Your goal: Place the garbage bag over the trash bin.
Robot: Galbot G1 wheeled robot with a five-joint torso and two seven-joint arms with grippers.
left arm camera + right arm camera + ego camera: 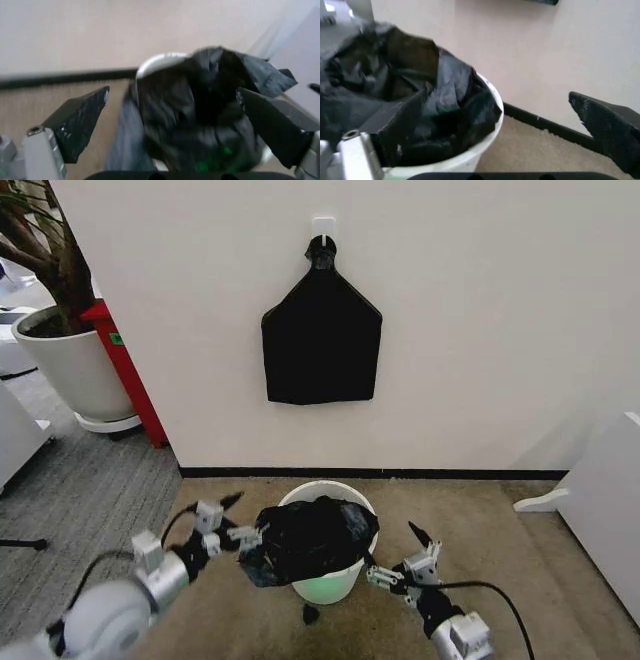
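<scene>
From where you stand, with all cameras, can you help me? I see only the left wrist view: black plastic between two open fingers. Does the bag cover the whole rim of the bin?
Observer: No. In the head view the garbage bag lies bunched on the trash bin, and the far rim is bare.
Operator: Where is the right gripper?
Observer: The right gripper is beside the bin's right side, open.
Operator: Is the left gripper holding the bag?
Observer: The left gripper is open at the bag's left edge.
</scene>
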